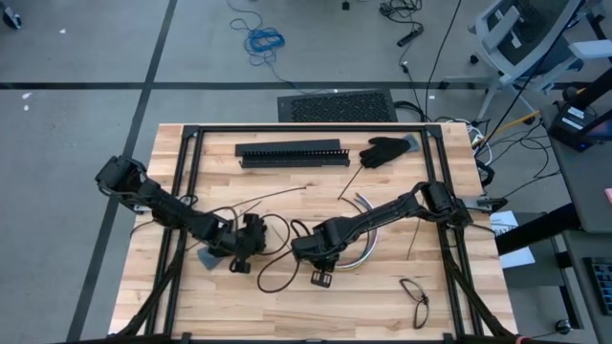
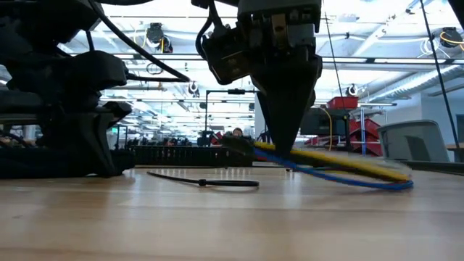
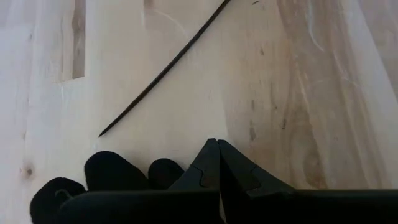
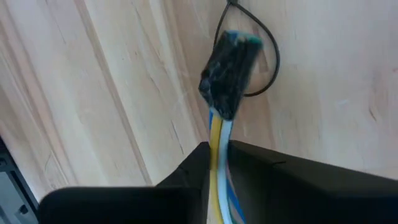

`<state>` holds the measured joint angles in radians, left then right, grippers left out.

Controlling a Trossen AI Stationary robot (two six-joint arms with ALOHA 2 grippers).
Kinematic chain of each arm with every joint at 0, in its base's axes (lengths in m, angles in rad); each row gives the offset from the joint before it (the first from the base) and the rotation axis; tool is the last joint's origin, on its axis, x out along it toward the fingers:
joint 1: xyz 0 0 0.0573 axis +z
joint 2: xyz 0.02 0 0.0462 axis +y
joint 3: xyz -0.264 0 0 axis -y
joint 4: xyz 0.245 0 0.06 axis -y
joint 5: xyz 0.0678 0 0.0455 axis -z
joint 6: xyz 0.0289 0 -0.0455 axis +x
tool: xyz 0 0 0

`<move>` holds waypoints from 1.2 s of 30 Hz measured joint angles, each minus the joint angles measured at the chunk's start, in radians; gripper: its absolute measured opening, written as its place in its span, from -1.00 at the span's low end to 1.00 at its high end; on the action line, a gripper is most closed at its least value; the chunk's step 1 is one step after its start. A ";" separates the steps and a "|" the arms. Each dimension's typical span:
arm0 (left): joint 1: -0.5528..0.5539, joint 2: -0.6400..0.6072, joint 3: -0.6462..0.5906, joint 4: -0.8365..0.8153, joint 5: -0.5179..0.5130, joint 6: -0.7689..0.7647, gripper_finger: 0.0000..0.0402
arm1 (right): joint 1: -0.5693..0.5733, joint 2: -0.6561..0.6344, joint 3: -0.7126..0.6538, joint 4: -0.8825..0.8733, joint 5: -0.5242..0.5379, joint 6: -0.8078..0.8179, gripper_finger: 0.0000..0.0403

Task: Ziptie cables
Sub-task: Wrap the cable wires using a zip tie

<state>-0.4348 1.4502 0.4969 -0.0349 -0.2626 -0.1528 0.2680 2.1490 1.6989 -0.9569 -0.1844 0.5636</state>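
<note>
Half-hidden cables (image 4: 219, 134) between right gripper (image 4: 217, 163) fingers, seemingly.

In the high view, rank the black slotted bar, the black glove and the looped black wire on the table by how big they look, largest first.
1. Black slotted bar, by far the longest, lying across the far side of the table.
2. Black glove, just beside the bar's end.
3. Looped black wire, near the front right corner; close to the glove in spread, but thinner.

On the worktop (image 1: 191, 306) the slotted bar (image 1: 292, 154) lies along the far edge, a glove (image 1: 384, 150) just to its right. The left gripper (image 1: 251, 237) sits left of centre, the right gripper (image 1: 320, 250) just beside it, over the cables (image 1: 368, 244). A zip tie (image 1: 273, 198) lies behind them, a wire loop (image 1: 415, 298) near the front right.
</note>
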 joint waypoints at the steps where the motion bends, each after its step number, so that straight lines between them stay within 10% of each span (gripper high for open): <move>1: -0.002 0.000 0.000 0.000 0.000 0.000 -1.00 | 0.000 0.000 0.000 0.000 0.000 0.000 -0.71; 13: -0.014 0.000 0.000 0.000 -0.002 0.009 -1.00 | 0.000 -0.004 0.000 0.006 0.018 0.029 -0.68; 28: 0.021 -0.023 0.005 0.022 -0.037 0.111 -1.00 | 0.027 -0.366 0.000 -0.334 0.641 0.265 -0.67; 36: 0.035 -0.090 0.065 0.028 -0.019 0.193 -1.00 | 0.107 -0.532 -0.021 -0.592 0.786 0.542 -0.66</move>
<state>-0.3993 1.3606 0.5622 -0.0068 -0.2819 0.0400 0.3752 1.6170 1.6780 -1.5494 0.6017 1.1061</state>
